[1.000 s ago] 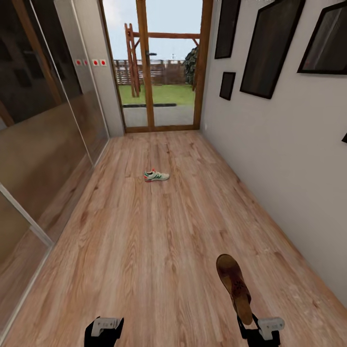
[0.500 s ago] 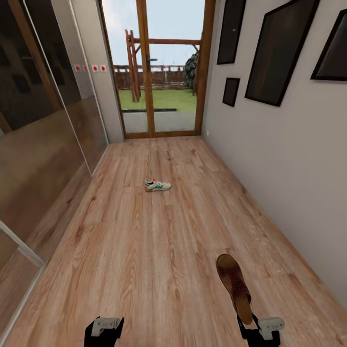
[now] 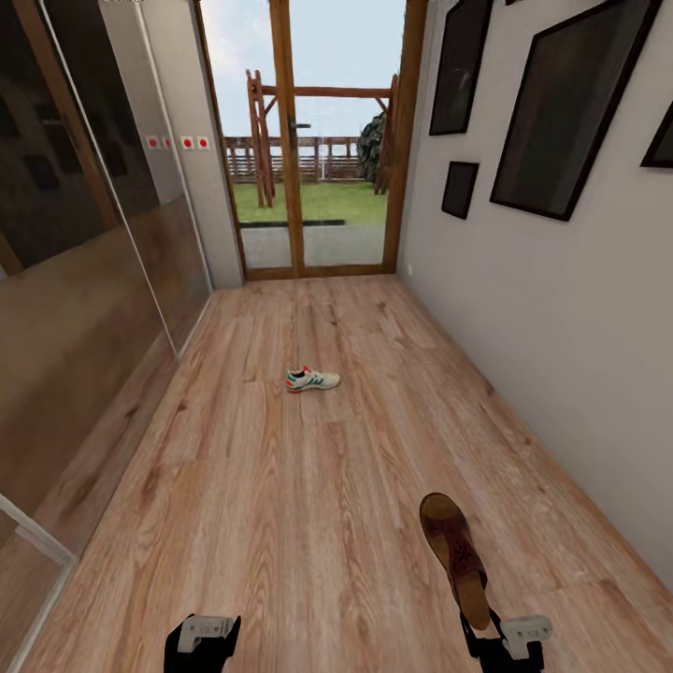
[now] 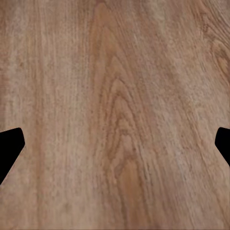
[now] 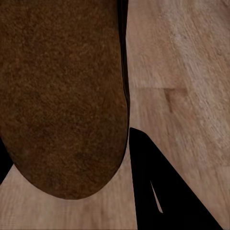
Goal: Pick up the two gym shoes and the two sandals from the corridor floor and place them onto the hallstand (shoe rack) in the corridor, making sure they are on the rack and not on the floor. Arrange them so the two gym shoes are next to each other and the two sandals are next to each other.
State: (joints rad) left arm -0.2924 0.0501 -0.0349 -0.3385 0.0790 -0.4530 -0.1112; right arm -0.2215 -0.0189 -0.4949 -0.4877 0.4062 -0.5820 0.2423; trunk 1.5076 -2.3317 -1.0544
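Low at the right of the head frame, the right gripper (image 3: 500, 628) pinches one brown sandal (image 3: 455, 555) by its heel end, the sole sticking forward above the corridor floor (image 3: 280, 486). The right wrist view shows the same sandal (image 5: 62, 96) close up, with a dark finger (image 5: 163, 191) pressed against its edge. Low at the left of the head frame, the left gripper (image 3: 202, 640) carries nothing; its wrist view shows two dark fingertips (image 4: 9, 148) spread wide apart at either edge, with bare planks between them.

By my judgement the task is at an early or middle stage: one sandal is lifted and has yet to reach the hallstand. One gym shoe (image 3: 312, 379) lies on its own at mid-frame, well ahead on the planks, so it remains to be fetched.

Around the scene, a glazed door (image 3: 308, 140) closes the corridor at upper centre, dark framed pictures (image 3: 561, 103) hang on the wall at the upper right, and glossy sliding panels (image 3: 84, 243) run down the left. Nothing lies on the floor between the robot and the gym shoe.
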